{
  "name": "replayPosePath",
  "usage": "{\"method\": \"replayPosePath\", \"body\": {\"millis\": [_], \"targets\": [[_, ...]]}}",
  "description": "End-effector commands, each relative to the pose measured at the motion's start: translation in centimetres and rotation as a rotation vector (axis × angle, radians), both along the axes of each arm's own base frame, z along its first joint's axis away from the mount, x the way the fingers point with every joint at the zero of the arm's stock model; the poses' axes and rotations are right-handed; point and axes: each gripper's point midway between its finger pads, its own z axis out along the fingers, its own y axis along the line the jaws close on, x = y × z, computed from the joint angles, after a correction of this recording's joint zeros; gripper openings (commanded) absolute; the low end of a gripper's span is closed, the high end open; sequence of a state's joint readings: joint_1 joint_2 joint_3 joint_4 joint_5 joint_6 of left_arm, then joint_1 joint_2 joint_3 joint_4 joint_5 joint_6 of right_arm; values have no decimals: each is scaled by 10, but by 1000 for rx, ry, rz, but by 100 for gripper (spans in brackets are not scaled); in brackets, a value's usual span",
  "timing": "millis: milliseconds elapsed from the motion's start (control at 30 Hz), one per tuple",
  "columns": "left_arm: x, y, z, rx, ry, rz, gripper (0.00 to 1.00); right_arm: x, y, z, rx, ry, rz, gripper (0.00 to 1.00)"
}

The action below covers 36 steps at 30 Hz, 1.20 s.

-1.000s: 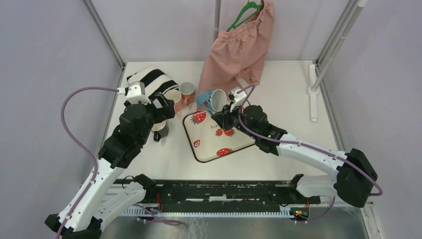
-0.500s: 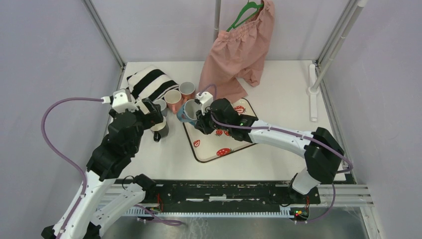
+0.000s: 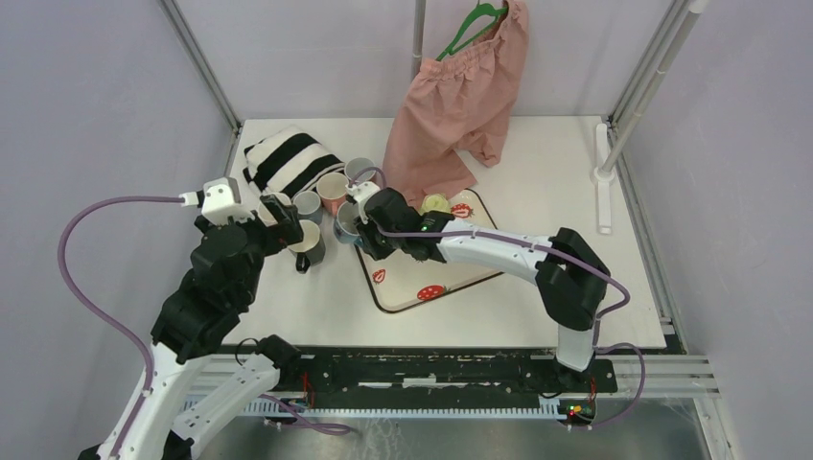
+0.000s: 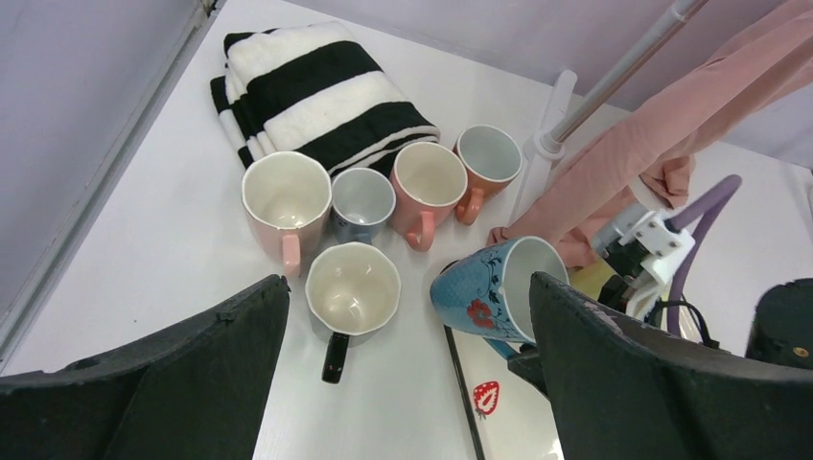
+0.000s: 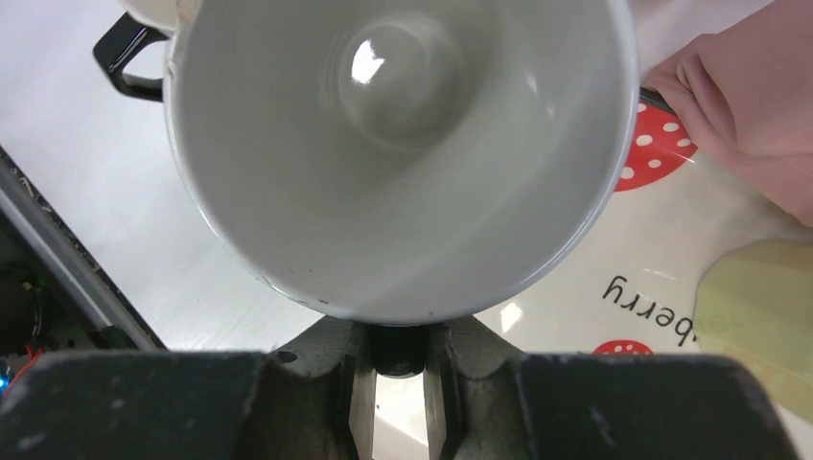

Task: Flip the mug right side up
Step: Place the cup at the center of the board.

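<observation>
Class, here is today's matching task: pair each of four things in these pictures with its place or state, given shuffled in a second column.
1 blue mug
2 striped cloth
3 pink shorts
4 black-handled mug

A hangs from a green hanger
B stands upright on the table
C tilted, in the right gripper
D lies folded at the back left

Pairs: 1-C, 2-D, 3-A, 4-B

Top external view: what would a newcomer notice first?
The right tool grips the blue floral mug, tilted with its mouth sideways, at the left edge of the strawberry tray. Next come five upright mugs clustered beside the striped towel, and the pink shorts hanging at the back.
</observation>
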State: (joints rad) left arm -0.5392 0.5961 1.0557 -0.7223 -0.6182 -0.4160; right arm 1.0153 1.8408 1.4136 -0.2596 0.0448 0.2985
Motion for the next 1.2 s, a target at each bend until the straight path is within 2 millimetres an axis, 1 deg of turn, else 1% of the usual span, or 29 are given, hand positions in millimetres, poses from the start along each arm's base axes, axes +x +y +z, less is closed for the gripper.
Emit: {"method": "replayPosePath", "body": {"millis": [0,167,500,600,767,933,1167], "targets": [[-3,8,12,48,-15,10,100,17,25,34,76,-50,-60,0],[-4,8,12,62,-13,3,100,16,37,27,65,-23,-61,0],[-7,10,13,80,-21,-11,100,17,51,14,-10,15,-59,0],[-7,9,10,83,-15,-16,100,16,52,3,-55,38,-58,0],[-7,6,8,82,-9,-33,100,15,51,-7,-85,54,-60,0],[-7,4,7,79,-8,-38,100,17,51,-12,-117,54,-63,0],[-6,2,4,81,0,-46,100,19,55,-17,-149,54,-31,0]]}}
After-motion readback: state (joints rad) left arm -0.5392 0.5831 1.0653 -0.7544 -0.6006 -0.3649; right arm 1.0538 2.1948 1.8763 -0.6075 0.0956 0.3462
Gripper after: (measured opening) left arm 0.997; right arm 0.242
